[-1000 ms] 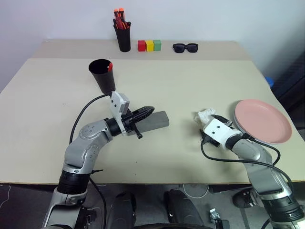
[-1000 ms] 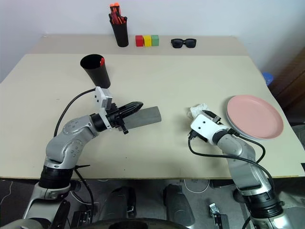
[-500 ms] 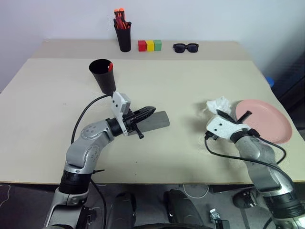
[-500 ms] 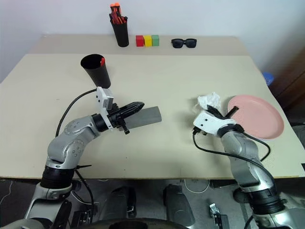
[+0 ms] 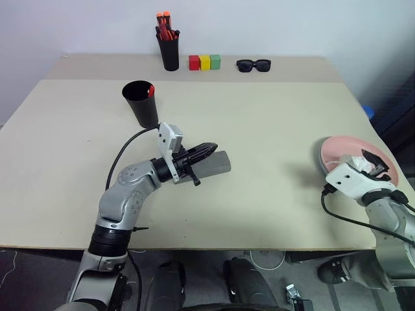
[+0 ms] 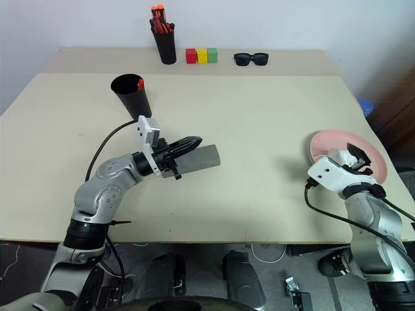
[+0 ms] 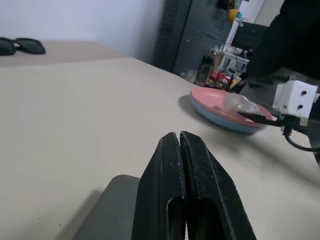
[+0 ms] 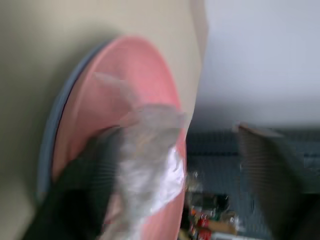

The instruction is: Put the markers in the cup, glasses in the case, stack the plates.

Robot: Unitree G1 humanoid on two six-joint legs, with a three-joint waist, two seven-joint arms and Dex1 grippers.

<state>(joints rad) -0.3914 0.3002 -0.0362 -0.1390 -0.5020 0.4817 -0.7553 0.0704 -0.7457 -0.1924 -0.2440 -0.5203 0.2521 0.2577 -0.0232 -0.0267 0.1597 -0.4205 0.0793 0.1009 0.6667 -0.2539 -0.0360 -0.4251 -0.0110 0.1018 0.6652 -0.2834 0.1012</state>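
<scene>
item, as we log it: tall tapered matte black cup upright at table's left, red marker tip inside. grey felt-like rectangular case under our left gripper, fingers pressed together. salmon pink round plate stacked on light blue plate; right gripper spread above it, crumpled clear plastic between.

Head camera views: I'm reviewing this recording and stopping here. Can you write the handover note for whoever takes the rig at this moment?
Left gripper: shut, lying over the closed grey case at mid-table.
Right gripper: open over the plates, with a crumpled clear wrap at its fingers.
Done: the pink plate sits stacked on the blue plate at the table's right edge. A red marker shows at the rim of the cup.
To check: I cannot tell whether the second marker is in the cup; the glasses are still outside the case. Clear the wrap off the plates.
</scene>
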